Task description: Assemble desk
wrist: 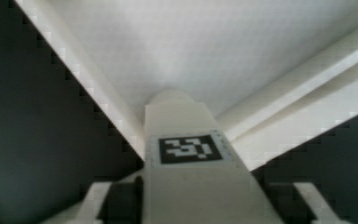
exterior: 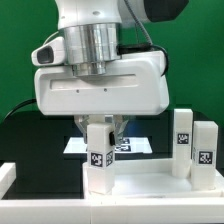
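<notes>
**A:** Desk panel [exterior: 150, 180] first: you can see it lying flat along the near edge of the table, white, under the arm. A tagged leg [exterior: 98, 155] stands upright on it toward the exterior view's left, directly beneath the gripper [exterior: 100, 128].

**B:** And the gripper, is it holding that leg?

**A:** You can see the fingers reaching down on either side of the leg's top, and in the wrist view the leg [wrist: 194, 150] rises right between the two fingertips [wrist: 96, 195]. Whether the pads press on it or stand just off it, I cannot tell from either picture.

**B:** How far along would you judge the assembly?

**A:** Early to middle, I'd say. Two more legs [exterior: 184, 140] stand upright close together at the exterior view's right, seemingly at the panel's far end, though whether they are seated in sockets or only parked there you can't make out. A fourth leg isn't visible. So you have this leg to seat, and probably the others after it.

**B:** What does each camera give you that the other doesn't?

**A:** The exterior view gives you the whole layout: arm, the pair of legs, and the marker board [exterior: 135, 147] behind on the dark table. The wrist view shows the leg's tag face and the panel [wrist: 211, 50] beyond it.
</notes>
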### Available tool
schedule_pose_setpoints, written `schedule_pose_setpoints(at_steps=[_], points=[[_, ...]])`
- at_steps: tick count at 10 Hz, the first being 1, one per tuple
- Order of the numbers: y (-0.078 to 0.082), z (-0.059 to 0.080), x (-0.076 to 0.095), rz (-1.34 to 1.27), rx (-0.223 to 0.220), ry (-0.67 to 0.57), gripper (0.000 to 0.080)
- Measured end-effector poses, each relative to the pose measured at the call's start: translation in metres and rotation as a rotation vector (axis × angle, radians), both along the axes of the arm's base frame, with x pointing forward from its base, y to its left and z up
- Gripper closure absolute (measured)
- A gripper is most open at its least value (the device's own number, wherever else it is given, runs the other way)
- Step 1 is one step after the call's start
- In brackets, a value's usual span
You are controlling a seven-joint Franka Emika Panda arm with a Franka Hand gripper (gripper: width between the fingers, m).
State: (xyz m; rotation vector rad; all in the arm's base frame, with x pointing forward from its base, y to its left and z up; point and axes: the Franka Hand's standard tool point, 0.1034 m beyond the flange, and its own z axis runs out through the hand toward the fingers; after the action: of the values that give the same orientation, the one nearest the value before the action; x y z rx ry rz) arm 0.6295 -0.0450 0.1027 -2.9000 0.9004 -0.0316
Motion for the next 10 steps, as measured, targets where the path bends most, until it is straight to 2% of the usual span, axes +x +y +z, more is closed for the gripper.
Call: schedule_pose_setpoints(at_steps=[2,4,6,9,10], points=[[0.001,0.001,0.001,-0.239,0.01,0.02,0.05],[0.007,0.001,0.002,-0.616,0.025,0.049,0.0502],[0.01,0.0,0.004,-0.943,0.077,0.071,0.0505],[0.009,-0.001,0.003,-0.909,0.079,0.065,0.0505],[0.008,-0.001,0.003,-0.859,0.073,0.063,0.0397]])
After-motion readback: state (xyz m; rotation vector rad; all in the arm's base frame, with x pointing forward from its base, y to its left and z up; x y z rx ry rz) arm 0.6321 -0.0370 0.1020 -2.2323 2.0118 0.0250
